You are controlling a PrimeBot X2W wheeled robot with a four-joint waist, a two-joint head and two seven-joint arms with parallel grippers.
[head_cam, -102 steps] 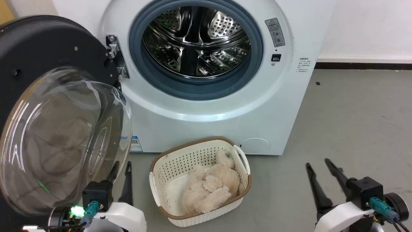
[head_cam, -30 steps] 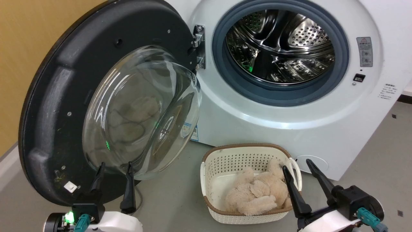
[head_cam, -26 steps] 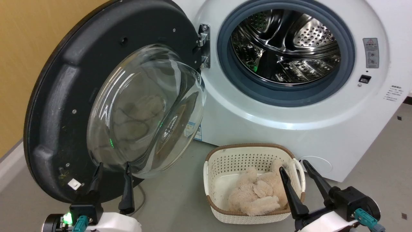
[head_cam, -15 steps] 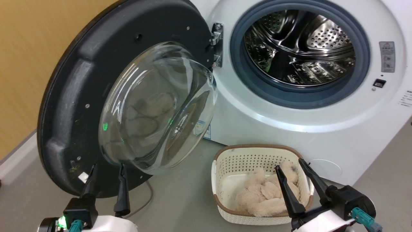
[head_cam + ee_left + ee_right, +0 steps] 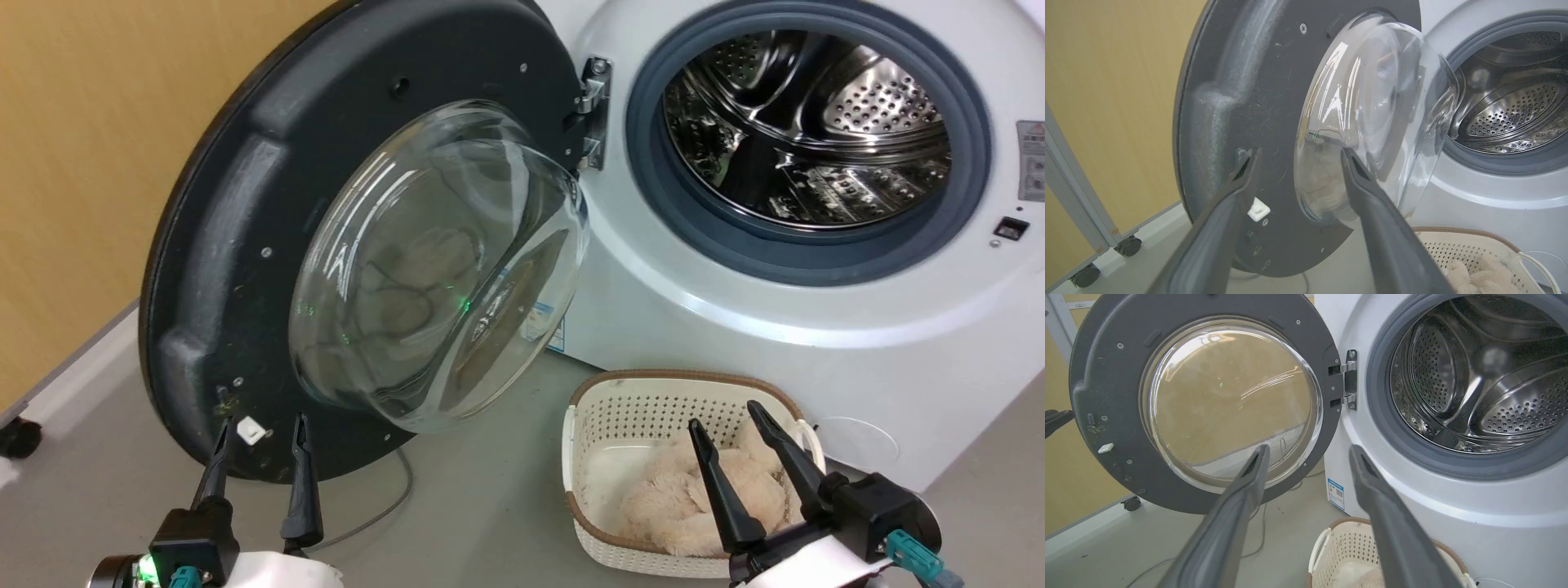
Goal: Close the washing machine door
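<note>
The view has turned left (the camera, not the things); the washing machine door (image 5: pixel 245 245) stands wide open, left of the washing machine (image 5: pixel 735 327). The left gripper (image 5: pixel 263 421), near its lower rim, and the right gripper (image 5: pixel 723 415) both gape empty.

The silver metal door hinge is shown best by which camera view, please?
The right wrist view: the silver metal hinge faces it squarely, both brackets clear. The head view shows it small and oblique. In the left wrist view the clear glass bowl hides it.

Laundry corner, more test lab than home: white washing machine (image 5: pixel 735 327) on bare grey floor (image 5: pixel 473 523), yellow partition (image 5: pixel 82 163) on castors (image 5: pixel 1128 246) (office-style screen), loose cable (image 5: pixel 385 512) trailing, cream laundry basket (image 5: pixel 678 377) before machine.
</note>
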